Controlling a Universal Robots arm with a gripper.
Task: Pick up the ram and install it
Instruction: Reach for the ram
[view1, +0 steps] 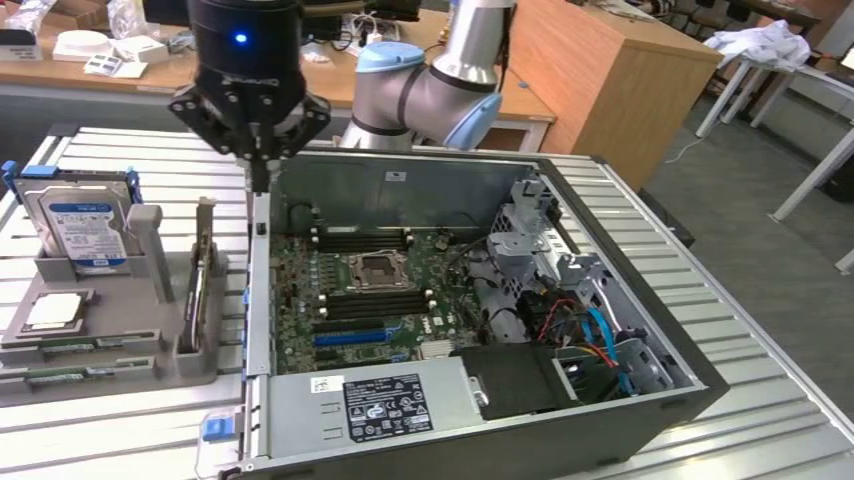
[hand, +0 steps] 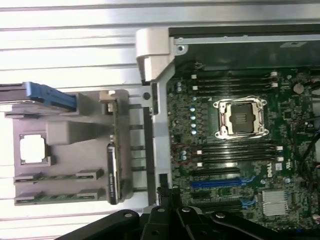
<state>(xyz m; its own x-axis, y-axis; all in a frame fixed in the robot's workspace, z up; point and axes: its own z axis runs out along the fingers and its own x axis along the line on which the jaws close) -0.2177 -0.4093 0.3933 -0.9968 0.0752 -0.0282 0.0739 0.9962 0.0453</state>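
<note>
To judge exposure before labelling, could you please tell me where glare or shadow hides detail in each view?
Exterior view: the ribbed silver metal table shines, and the blue lamp on the black gripper blooms. Wrist view: that table washes out to white, as does the square pale processor; the green motherboard is evenly lit.

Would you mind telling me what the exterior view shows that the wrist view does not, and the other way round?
The exterior view adds the arm's blue-capped joint, the labelled power supply and the blue-white label of the hard drive. The wrist view adds the white corner piece of the case, seen from above. Both share the shut gripper, the ram standing on edge in the gray holder, and the CPU socket.
</note>
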